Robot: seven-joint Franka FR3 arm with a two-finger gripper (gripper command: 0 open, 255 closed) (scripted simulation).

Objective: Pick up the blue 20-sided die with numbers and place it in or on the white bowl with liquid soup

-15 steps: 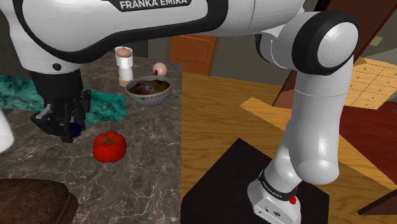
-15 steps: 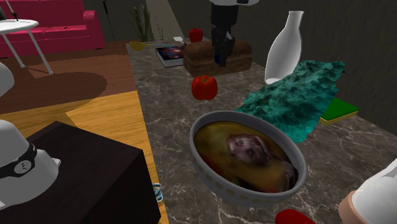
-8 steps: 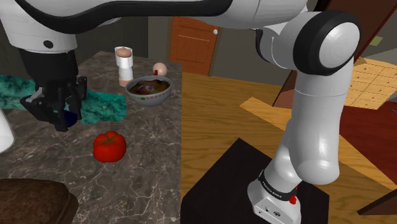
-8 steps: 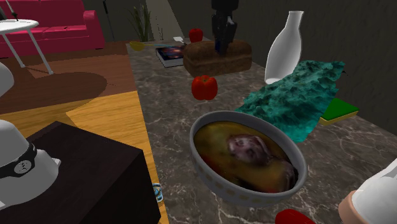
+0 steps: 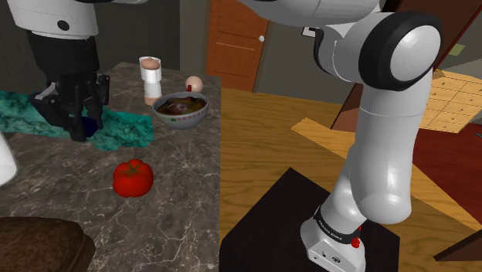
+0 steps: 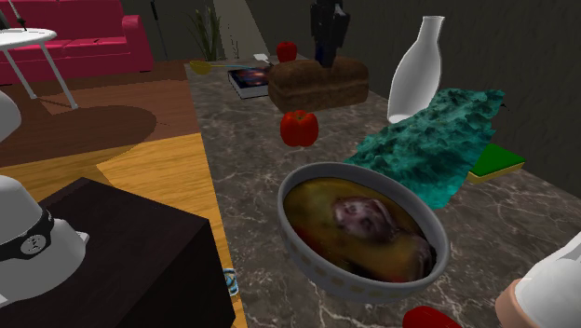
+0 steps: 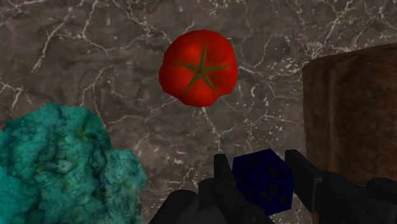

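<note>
Gripper (image 7: 257, 160) clamped on blue die (image 7: 263, 186), aloft over marbled counter (image 7: 95, 57), tomato (image 7: 198, 67) below. Carry level toward soup bowl (image 5: 181, 119), clear rim, lower over centre, release low: splash risk.

Dark marble desk (image 5: 178, 193), tomato (image 5: 132, 178) mid-surface, teal cloth (image 6: 438, 140) beside soup bowl (image 6: 312, 266), brown loaf (image 6: 317, 84) at one end, white vase (image 6: 416, 75) near cloth, book (image 6: 249, 80) by loaf
</note>
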